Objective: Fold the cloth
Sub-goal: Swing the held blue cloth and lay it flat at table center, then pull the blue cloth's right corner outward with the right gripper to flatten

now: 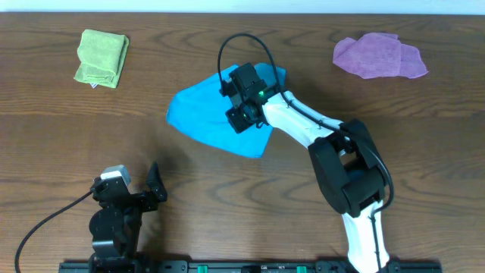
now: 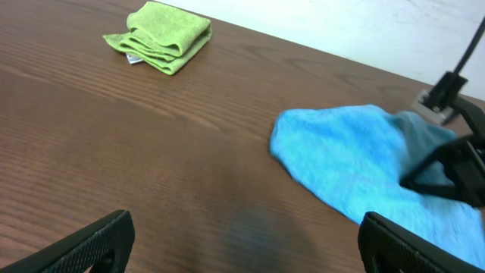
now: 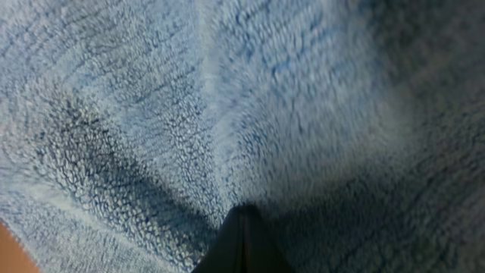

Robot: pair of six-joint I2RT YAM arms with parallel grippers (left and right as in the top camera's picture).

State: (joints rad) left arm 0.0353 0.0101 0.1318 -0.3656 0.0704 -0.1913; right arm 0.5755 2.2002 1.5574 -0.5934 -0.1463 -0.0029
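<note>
**Desk:** Where does the fold stand?

**Photographer:** Midway at best, by my reading. The right gripper is clamped tight on a pinch of the blue terry cloth. The right wrist view shows the pile puckering into its closed fingertips. The rest of the cloth spreads on the table beneath those fingers and to their left. Its shape is lopsided and rumpled, with no edges matched. A tidy fold remains to be made.

**Desk:** And the other arm?

**Photographer:** The left gripper sits spread wide, holding nothing. It is well apart from the cloth, which lies ahead of its fingers and to their right.

**Desk:** Anything in the way?

**Photographer:** Nothing close. A folded green cloth lies far ahead of the left fingers, off to their left. A crumpled purple cloth lies well to the right of the right fingers and beyond them. Only a black cable at the right gripper loops above the cloth's far edge.
</note>
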